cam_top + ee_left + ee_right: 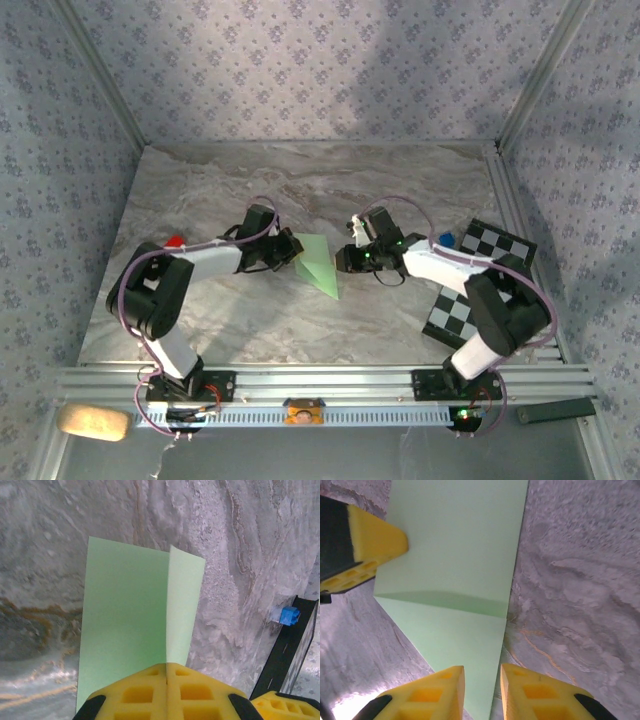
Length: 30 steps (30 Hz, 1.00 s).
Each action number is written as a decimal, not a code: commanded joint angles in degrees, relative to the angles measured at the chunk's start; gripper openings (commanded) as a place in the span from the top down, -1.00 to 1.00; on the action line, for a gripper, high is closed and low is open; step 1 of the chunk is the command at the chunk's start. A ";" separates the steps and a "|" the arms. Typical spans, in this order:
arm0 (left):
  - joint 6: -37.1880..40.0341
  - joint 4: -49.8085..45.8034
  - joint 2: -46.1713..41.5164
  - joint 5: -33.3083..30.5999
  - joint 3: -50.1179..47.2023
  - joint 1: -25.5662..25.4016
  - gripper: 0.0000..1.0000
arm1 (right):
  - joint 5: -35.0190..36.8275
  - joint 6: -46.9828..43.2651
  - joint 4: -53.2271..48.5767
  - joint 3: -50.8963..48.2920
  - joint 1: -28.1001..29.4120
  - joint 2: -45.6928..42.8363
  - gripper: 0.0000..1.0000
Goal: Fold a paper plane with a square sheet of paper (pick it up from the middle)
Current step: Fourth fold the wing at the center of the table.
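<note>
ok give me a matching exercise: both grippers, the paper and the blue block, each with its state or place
1 left gripper
2 right gripper
3 sheet of paper
4 blue block

a pale green, creased
b jaws apart
c next to the checkered board
d shut over the sheet

Pairs: 1-d, 2-b, 3-a, 4-c

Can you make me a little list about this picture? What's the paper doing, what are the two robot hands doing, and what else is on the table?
paper: green paper, folded, with a crease showing, between the two grippers
left gripper: shut over the green paper
right gripper: jaws a little apart, the paper's edge in the gap, not pinched
table: grey and marbled
other things: checkered board at the right, blue block beside it, red piece at the left
</note>
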 commanded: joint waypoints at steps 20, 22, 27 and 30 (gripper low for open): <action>-2.59 3.43 -2.41 -0.97 0.53 -2.41 0.72 | 33.84 -28.02 21.72 -11.96 23.67 -1.10 0.35; -2.46 3.55 -2.41 -0.61 0.48 -2.37 0.76 | 35.90 -27.79 21.70 -11.73 24.20 -0.11 0.35; -2.80 3.60 -2.58 -0.35 0.50 -2.37 0.83 | 39.57 -27.36 21.08 -11.22 24.66 1.43 0.35; -2.90 3.90 -2.67 -0.25 0.52 -2.43 0.84 | 42.02 -26.97 21.13 -11.15 25.00 2.22 0.35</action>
